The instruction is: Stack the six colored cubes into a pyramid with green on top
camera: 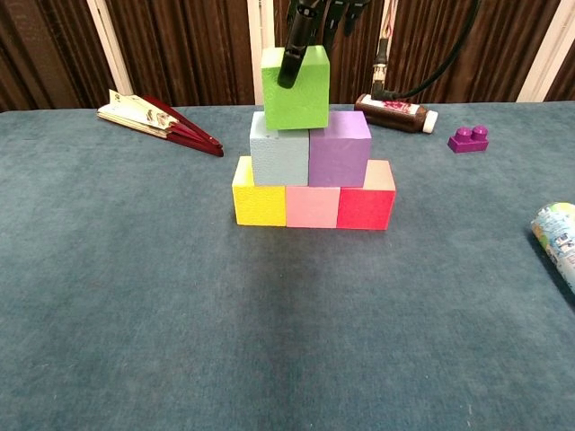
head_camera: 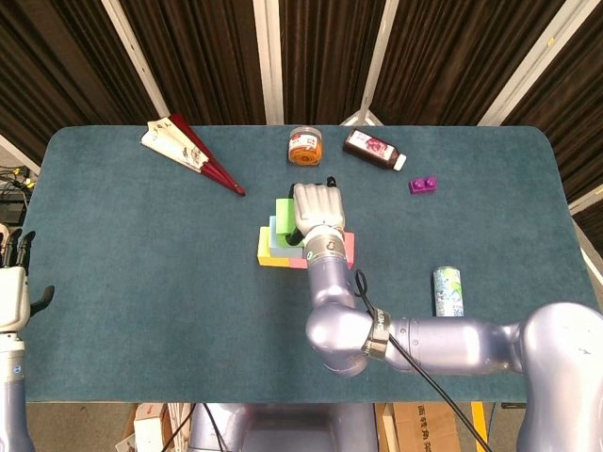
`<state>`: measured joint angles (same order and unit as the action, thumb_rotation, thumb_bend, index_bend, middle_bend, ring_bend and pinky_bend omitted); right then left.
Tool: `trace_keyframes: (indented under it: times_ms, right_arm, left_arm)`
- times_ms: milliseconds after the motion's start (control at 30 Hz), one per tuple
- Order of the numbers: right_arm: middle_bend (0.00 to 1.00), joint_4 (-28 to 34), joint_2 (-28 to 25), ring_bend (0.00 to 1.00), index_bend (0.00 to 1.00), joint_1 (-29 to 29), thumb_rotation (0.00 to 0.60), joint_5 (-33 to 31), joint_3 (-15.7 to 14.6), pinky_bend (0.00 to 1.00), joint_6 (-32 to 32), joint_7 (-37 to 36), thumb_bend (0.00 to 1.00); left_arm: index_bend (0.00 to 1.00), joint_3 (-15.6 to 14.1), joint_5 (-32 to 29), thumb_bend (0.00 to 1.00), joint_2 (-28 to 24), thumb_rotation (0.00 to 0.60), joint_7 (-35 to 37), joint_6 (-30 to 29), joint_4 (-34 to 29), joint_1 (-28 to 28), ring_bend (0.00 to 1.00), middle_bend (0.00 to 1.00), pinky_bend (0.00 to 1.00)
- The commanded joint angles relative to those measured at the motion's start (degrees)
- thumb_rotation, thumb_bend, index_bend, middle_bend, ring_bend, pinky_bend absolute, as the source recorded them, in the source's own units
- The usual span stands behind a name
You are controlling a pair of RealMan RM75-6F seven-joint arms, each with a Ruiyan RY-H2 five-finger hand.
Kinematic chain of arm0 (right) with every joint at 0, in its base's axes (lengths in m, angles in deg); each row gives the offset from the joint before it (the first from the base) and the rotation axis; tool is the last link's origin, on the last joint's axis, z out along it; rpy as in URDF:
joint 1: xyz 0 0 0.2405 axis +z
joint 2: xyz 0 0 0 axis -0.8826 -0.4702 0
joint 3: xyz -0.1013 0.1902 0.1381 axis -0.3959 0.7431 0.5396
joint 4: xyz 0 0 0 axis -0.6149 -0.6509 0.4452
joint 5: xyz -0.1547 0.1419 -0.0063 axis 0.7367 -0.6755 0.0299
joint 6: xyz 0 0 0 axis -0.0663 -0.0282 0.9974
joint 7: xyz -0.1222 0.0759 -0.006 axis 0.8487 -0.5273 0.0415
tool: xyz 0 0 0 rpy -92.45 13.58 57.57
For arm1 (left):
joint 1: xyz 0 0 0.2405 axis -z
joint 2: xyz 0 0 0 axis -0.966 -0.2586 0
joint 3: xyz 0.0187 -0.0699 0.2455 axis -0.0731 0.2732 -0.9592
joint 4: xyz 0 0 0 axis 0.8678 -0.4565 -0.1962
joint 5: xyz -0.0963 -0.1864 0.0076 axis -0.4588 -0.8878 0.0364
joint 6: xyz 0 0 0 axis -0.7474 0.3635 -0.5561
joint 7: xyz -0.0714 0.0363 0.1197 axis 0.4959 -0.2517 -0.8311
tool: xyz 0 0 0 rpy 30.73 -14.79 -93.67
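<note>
Pinching the green cube point(camera: 295, 88) from above, the dark fingers point(camera: 293, 56) of the right hand point(head_camera: 315, 209) are holding it tilted over the light blue cube point(camera: 279, 148) and the purple cube point(camera: 340, 148). These two are sitting on the yellow cube point(camera: 259, 198), pink cube point(camera: 312, 206) and red cube point(camera: 366, 204). At the near left edge, the left hand point(head_camera: 13, 287) is hanging with fingers slightly spread, holding nothing.
</note>
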<state>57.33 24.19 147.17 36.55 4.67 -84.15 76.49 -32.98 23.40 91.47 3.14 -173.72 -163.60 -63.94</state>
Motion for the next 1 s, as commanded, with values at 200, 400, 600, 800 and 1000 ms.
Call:
trace_keyframes:
  times_ms: [200, 400, 600, 800, 1000]
  right_arm:
    - [0.39, -0.01, 0.21, 0.22, 0.46, -0.86, 0.6, 0.37, 0.33, 0.0, 0.62, 0.18, 0.35]
    - [0.39, -0.26, 0.42, 0.22, 0.46, -1.56, 0.6, 1.42, 0.42, 0.0, 1.07, -0.18, 0.35]
    - [0.39, 0.08, 0.22, 0.21, 0.46, -1.98, 0.6, 1.71, 0.61, 0.0, 1.28, 0.12, 0.35]
    - [0.38, 0.37, -0.07, 0.21, 0.46, -2.42, 0.6, 1.49, 0.71, 0.0, 1.55, 0.52, 0.35]
    - [0.37, 0.78, -0.52, 0.2, 0.46, -2.98, 0.6, 1.61, 0.89, 0.0, 1.86, 0.52, 0.35]
  left_arm:
    - [0.1, 0.05, 0.06, 0.31, -0.09, 0.6, 0.1, -0.21, -0.11, -0.11, 0.0, 0.05, 0.0]
    - [0.1, 0.1, -0.01, 0.31, -0.03, 0.6, -0.05, -0.28, -0.08, -0.13, 0.0, 0.05, 0.0]
    - [0.1, 0.11, -0.02, 0.31, 0.09, 0.6, -0.25, -0.31, 0.0, -0.1, 0.0, 0.05, 0.0]
    - [0.1, 0.31, -0.09, 0.31, 0.04, 0.6, -0.12, -0.63, 0.01, -0.22, 0.0, 0.05, 0.0]
    - [0.1, 0.53, -0.2, 0.31, -0.07, 0.6, 0.19, -0.93, 0.01, -0.39, 0.0, 0.05, 0.0]
